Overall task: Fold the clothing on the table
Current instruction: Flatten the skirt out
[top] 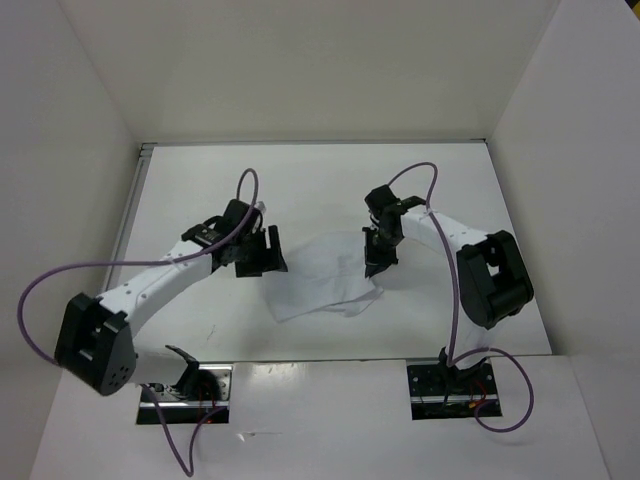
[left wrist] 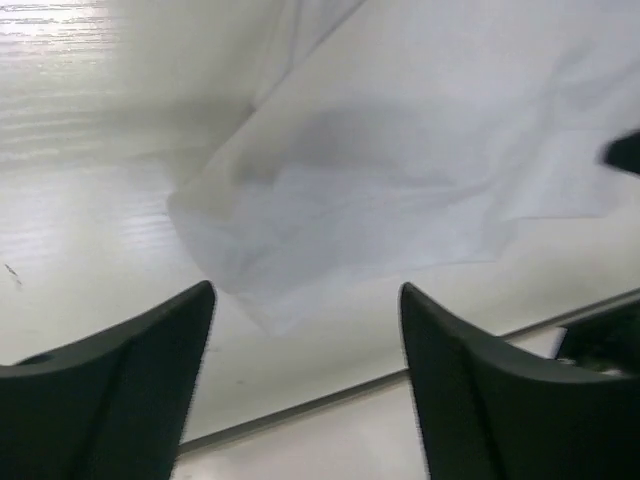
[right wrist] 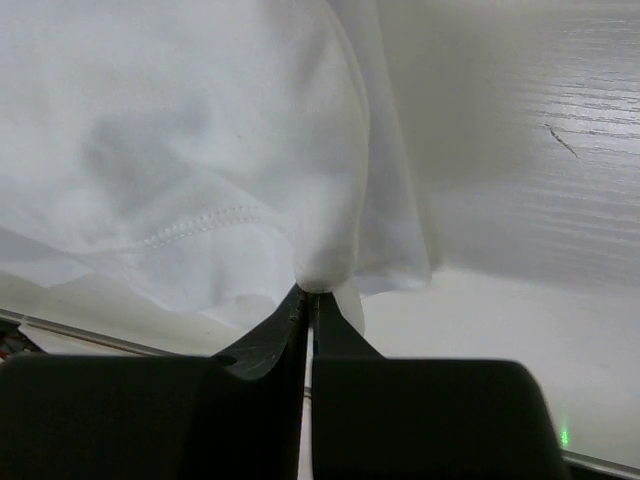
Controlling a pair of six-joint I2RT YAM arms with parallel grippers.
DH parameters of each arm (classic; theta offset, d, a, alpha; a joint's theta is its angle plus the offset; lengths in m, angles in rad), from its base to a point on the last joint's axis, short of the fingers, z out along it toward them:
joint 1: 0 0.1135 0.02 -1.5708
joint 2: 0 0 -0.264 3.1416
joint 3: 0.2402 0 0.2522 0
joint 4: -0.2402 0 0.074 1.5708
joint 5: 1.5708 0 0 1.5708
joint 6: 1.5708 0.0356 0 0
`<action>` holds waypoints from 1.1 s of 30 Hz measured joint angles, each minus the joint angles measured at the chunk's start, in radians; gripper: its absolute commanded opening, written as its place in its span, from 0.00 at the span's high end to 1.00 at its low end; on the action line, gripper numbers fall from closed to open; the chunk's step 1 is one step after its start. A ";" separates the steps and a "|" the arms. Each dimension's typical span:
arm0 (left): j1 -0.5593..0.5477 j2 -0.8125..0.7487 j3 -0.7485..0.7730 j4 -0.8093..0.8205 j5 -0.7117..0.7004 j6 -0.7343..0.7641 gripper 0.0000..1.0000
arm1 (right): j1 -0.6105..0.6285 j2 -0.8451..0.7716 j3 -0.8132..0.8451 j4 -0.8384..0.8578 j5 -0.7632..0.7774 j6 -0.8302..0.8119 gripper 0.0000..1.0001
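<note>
1. The clothing (top: 318, 282) lies rumpled on the worktop (top: 300, 185), partly doubled over itself, with a gripper at each of its sides.
2. The left gripper (top: 262, 256) sits at the clothing's left edge. Its jaws are spread wide with nothing between them.
3. The right gripper (top: 376, 262) sits at the clothing's upper right edge. Its jaws are pressed together on a raised fold of the fabric.
4. Only the top view shows the clothing's whole outline, with both white arms curving in toward it and the purple cables (top: 40, 300) looping off them. In that view the black gripper bodies cover the spots where fingers and fabric meet.
5. The left wrist view shows that meeting point on the clothing's left side. The dark fingers (left wrist: 150, 380) stand open, and a corner of the clothing lies flat just beyond them, between the tips but touching neither. A second layer overlaps further in, and the worktop's thin edge strip (left wrist: 300, 405) runs below that corner.
6. The right wrist view shows the pinch closely. The fabric is drawn up into a rounded pleat right at the closed fingertips (right wrist: 300, 305), and a stitched hem runs to the pleat's left. The pleat seems to hold more than one layer, though the view is too tight to be sure.
</note>
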 measured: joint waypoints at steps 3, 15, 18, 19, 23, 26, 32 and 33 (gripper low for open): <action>-0.003 -0.129 -0.042 0.006 0.001 -0.052 0.64 | 0.000 -0.003 0.000 0.002 -0.010 0.008 1.00; -0.032 -0.165 -0.225 -0.013 -0.016 -0.177 0.45 | 0.000 -0.003 -0.002 0.002 -0.023 0.019 1.00; -0.035 -0.133 -0.228 0.018 -0.016 -0.178 0.46 | 0.000 -0.003 -0.011 0.005 -0.024 0.020 1.00; -0.036 -0.117 -0.230 0.029 -0.016 -0.179 0.46 | 0.000 -0.003 -0.016 0.005 -0.025 0.020 1.00; -0.041 -0.056 -0.262 0.087 -0.006 -0.179 0.46 | 0.000 -0.003 -0.025 0.004 -0.026 0.024 1.00; -0.049 -0.023 -0.280 0.105 0.004 -0.180 0.55 | 0.000 -0.003 -0.030 0.004 -0.027 0.031 1.00; -0.055 0.037 -0.285 0.181 0.020 -0.192 0.85 | 0.000 -0.004 -0.032 0.004 -0.029 0.037 1.00; -0.055 0.046 -0.286 0.197 0.028 -0.195 0.95 | 0.000 -0.004 -0.032 0.004 -0.029 0.037 1.00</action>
